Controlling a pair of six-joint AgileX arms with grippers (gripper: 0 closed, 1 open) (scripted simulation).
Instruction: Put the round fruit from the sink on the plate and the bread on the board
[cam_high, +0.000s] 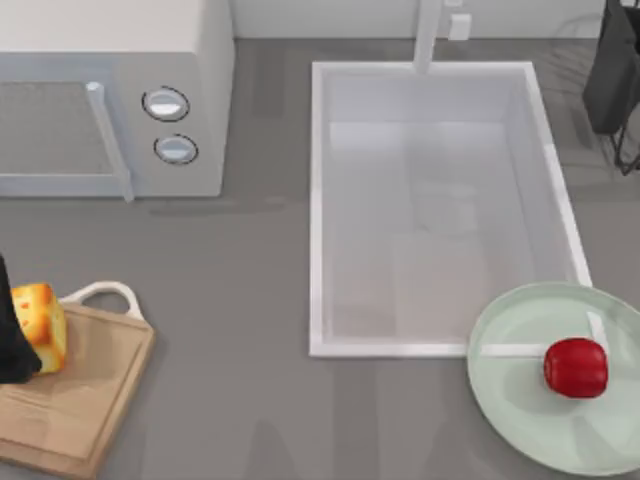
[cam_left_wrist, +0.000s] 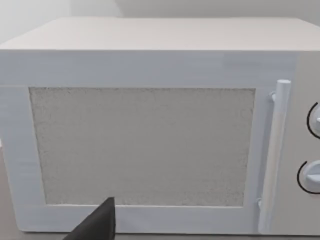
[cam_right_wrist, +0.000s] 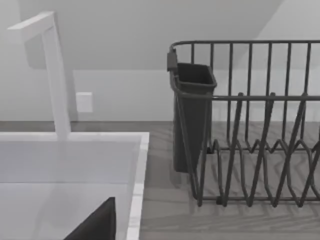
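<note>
Grey table, one round fruit (cam_high: 576, 367) on one plate (cam_high: 510, 405), one bread (cam_high: 40, 326) on one board (cam_high: 70, 410), jaws' state unclear.

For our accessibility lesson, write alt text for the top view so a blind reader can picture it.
Seen from above, a red round fruit sits on a pale green plate at the table's right, beside an empty white sink. At the left, a golden bread chunk rests on a wooden board, with a white microwave behind it.
</note>
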